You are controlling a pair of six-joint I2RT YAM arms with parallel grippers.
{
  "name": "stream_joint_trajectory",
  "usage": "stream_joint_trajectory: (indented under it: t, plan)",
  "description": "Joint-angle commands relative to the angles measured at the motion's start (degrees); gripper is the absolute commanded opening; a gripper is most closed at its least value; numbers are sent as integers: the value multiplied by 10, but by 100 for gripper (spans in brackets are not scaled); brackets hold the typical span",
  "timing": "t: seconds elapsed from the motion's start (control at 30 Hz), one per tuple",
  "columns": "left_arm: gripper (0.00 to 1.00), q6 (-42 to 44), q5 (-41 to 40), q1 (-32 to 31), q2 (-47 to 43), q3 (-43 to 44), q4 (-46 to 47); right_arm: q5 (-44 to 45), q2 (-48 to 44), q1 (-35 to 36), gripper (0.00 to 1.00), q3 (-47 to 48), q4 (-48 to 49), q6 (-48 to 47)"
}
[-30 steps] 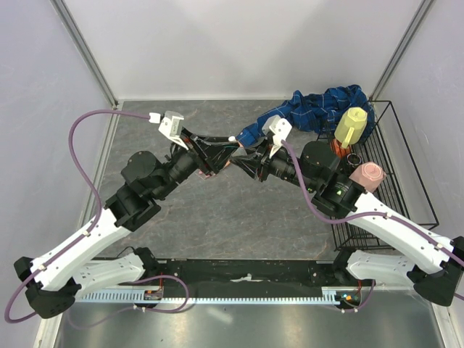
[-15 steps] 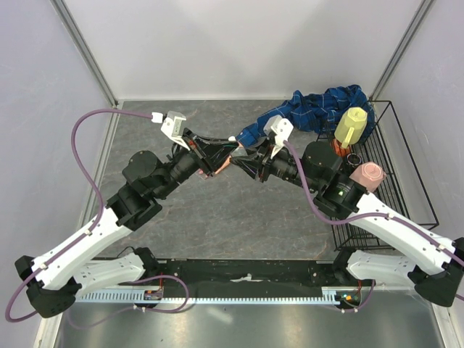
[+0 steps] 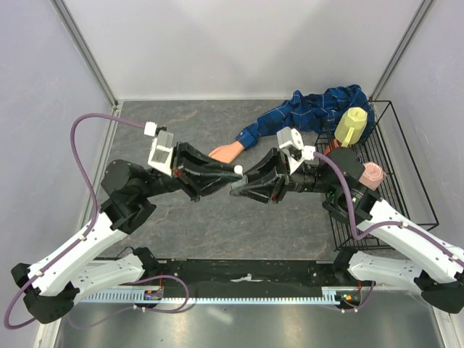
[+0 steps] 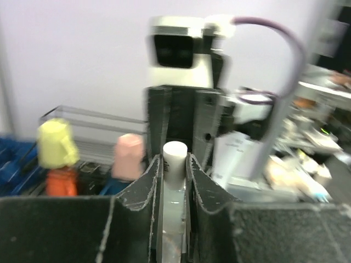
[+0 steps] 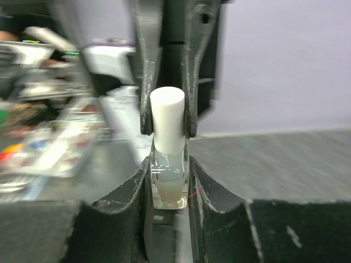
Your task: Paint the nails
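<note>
Change: both grippers have drawn back from above the mannequin hand toward the near edge of the table, and that hand now lies mostly uncovered.
Left gripper: jaws are pinched on the white cap of the bottle, with one finger touching it on each side.
Right gripper: clamped on the clear glass body of the bottle, below the cap.
Bottle: held off the table between the two grippers, which meet tip to tip over the middle of the table. Pale liquid sits low in the glass.
Mannequin hand: lies on the table just beyond the grippers and apart from them, with its fingers pointing left.
Nails: at the left end of the mannequin hand. They are too small to tell their condition.
Sleeve: blue plaid, running from the wrist back and right to the basket.
Basket: black wire, at the right edge of the table. It holds a yellow object and a pink object.
</note>
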Motion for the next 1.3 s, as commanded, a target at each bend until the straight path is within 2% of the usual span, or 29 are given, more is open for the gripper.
stream_joint_trajectory:
  t: [0.0,0.1,0.23,0.3,0.37,0.43,0.47,0.5,0.57,0.6,0.67,0.73,0.77,0.87,0.97,1.07,1.1,1.27]
  plan:
    - [2,-66,311,-19,34,-23,29,-150,23,-2,0,-2,283,161]
    - [2,-118,348,-19,36,-31,87,-163,23,-2,0,-1,325,207]
    - [2,-136,350,-20,27,-37,100,-163,17,-2,0,-3,337,224]
    - [2,-117,331,-19,21,-32,79,-158,18,-2,0,-5,327,219]
    - [2,-66,274,-19,17,-8,-7,-150,17,-2,0,1,291,193]
    - [16,-29,226,-18,11,24,-102,-125,14,-2,0,7,211,132]
    - [25,0,180,-19,8,33,-124,-111,11,-2,0,16,180,108]
    - [40,12,158,-19,5,40,-145,-97,10,-3,0,23,115,85]
    - [53,42,101,-19,-9,56,-183,-47,12,-2,0,42,59,22]
    - [67,50,79,-19,-13,60,-200,-29,13,-3,0,49,10,2]
    - [85,69,14,-19,-27,68,-226,25,16,-2,0,64,-25,-45]
    - [92,81,-40,-19,-36,70,-239,61,18,-3,0,71,-66,-66]
    - [93,83,-94,-19,-45,70,-247,93,20,-2,0,80,-76,-86]
    - [94,64,-216,-19,-58,65,-250,137,30,-2,0,97,-119,-115]
    - [88,38,-272,-18,-54,56,-225,183,41,-3,0,110,-144,-128]
    - [71,13,-309,-19,-23,62,-200,205,57,0,0,121,-155,-139]
    - [61,9,-314,-19,-3,68,-195,222,60,0,0,122,-157,-140]
    - [60,-4,-287,-19,34,86,-146,248,66,4,0,121,-158,-139]
